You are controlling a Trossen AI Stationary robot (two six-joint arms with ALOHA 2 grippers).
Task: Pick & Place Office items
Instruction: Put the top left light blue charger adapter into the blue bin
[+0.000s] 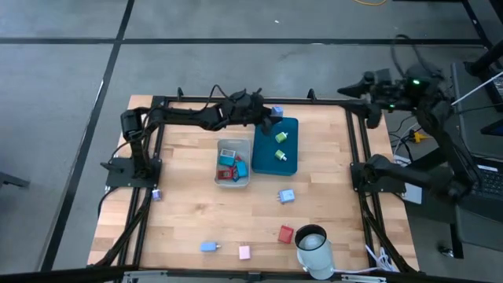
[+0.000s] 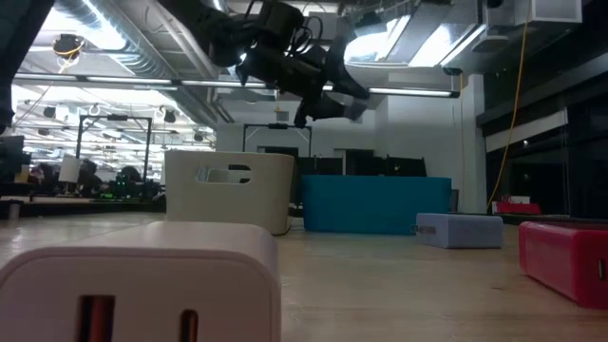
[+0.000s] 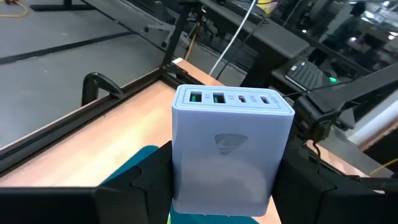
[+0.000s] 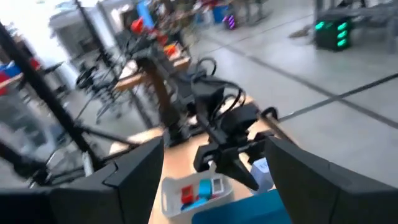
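Note:
My left gripper (image 1: 272, 113) reaches along the table's far edge and is shut on a pale blue charger block (image 3: 230, 143), one of the office items. It hangs above the far end of the teal tray (image 1: 289, 126), which holds two green pieces (image 1: 280, 137). The grey bin (image 1: 233, 180), left of the tray, holds red and blue pieces. More pieces lie loose on the wood: light blue (image 1: 287, 196), red (image 1: 285, 233), blue (image 1: 208, 247), pink (image 1: 244, 252). My right gripper (image 4: 214, 144) is open and empty, raised at the table's far right corner. My left gripper pinches the charger block by two opposite side faces (image 3: 180, 165) between its two fingers (image 3: 152, 180). The fingers come nearly level from the table's left. The block's port face (image 3: 231, 99) points away from the gripper. The block is lifted clear, high above the tray.
A white cylinder (image 1: 313, 248) stands at the near edge, right of the red piece. A small lavender piece (image 1: 156, 194) lies by the left frame rail. Black frame rails (image 1: 360, 141) border the table. Bare wood lies between the bin and the near pieces.

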